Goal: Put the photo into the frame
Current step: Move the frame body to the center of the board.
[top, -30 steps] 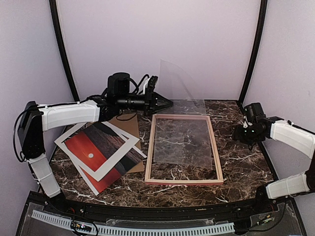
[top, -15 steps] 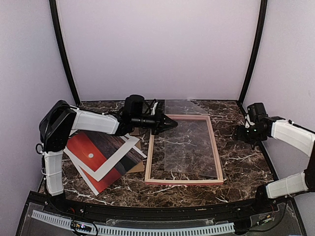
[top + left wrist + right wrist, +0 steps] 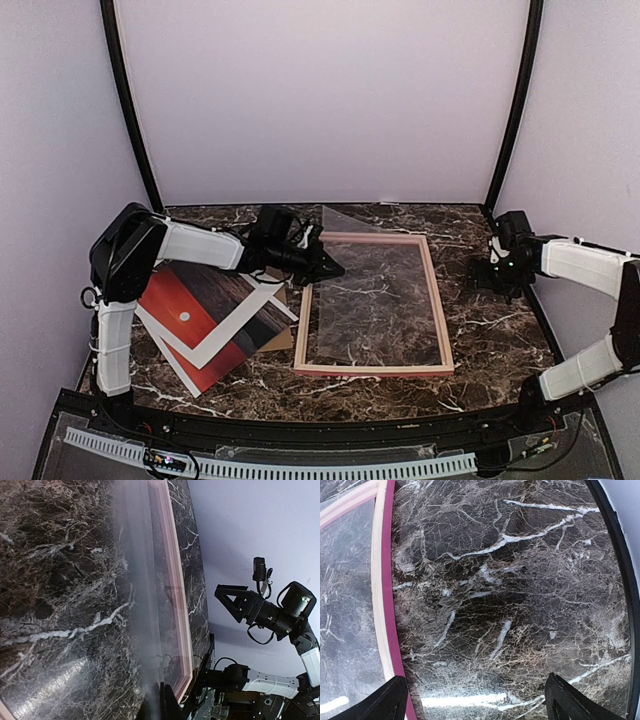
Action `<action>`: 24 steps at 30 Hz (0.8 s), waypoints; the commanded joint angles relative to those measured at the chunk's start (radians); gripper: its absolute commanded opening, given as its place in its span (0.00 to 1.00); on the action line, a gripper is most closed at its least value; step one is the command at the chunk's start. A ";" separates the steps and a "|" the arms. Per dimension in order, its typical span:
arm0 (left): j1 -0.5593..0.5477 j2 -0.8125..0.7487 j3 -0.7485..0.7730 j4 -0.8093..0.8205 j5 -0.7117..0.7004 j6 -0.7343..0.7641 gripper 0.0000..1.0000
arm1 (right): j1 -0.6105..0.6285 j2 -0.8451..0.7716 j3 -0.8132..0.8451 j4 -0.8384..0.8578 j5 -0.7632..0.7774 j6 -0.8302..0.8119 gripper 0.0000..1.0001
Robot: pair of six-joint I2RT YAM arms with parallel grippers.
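Note:
The pink wooden frame (image 3: 375, 369) lies flat mid-table. A clear pane (image 3: 375, 300) rests mostly inside it, its far left corner still lifted. My left gripper (image 3: 335, 268) is shut on the pane's left edge near the frame's far left corner; in the left wrist view its fingers (image 3: 162, 700) pinch the pane (image 3: 137, 580) beside the pink rail (image 3: 177, 595). The photo (image 3: 190, 315), a red sunset with a white border, lies left of the frame. My right gripper (image 3: 485, 275) is open and empty above bare table right of the frame (image 3: 387, 605), its fingertips (image 3: 477, 700) wide apart.
A brown cardboard board (image 3: 278, 338) lies under the photo, next to the frame's left rail. The marble table (image 3: 500, 340) ends at black posts and lilac walls at the back and sides. The right wrist view shows the table's black edge (image 3: 625, 580).
My left gripper has come down and drawn back left, lowering the pane from a slant to almost flat in the frame. My right gripper has edged slightly toward the frame.

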 commanded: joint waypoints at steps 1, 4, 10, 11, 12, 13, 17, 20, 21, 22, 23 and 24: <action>0.022 0.003 0.042 -0.082 0.021 0.082 0.00 | -0.003 0.031 0.030 0.032 -0.011 -0.016 0.97; 0.027 0.026 0.069 -0.099 0.039 0.099 0.00 | -0.004 0.045 0.037 0.033 -0.019 -0.019 0.97; 0.027 0.065 0.119 -0.144 0.081 0.131 0.00 | -0.003 0.052 0.035 0.038 -0.023 -0.023 0.97; 0.027 0.066 0.120 -0.148 0.083 0.134 0.00 | -0.003 0.052 0.032 0.039 -0.022 -0.023 0.97; 0.027 0.068 0.123 -0.154 0.086 0.138 0.00 | -0.003 0.053 0.028 0.042 -0.022 -0.023 0.97; 0.027 0.069 0.124 -0.156 0.086 0.141 0.00 | -0.003 0.053 0.024 0.043 -0.024 -0.022 0.96; 0.028 0.070 0.126 -0.167 0.093 0.149 0.00 | -0.003 0.053 0.014 0.048 -0.031 -0.020 0.97; 0.028 0.072 0.131 -0.173 0.096 0.153 0.00 | -0.003 0.053 0.009 0.049 -0.032 -0.020 0.97; 0.028 0.073 0.134 -0.175 0.097 0.156 0.00 | -0.003 0.052 0.008 0.048 -0.032 -0.019 0.97; 0.028 0.074 0.135 -0.179 0.096 0.158 0.00 | -0.003 0.052 0.008 0.048 -0.032 -0.019 0.97; 0.028 0.075 0.139 -0.181 0.096 0.162 0.00 | -0.003 0.053 0.007 0.048 -0.033 -0.020 0.97; 0.027 0.076 0.141 -0.185 0.096 0.164 0.00 | -0.003 0.052 0.006 0.048 -0.035 -0.019 0.97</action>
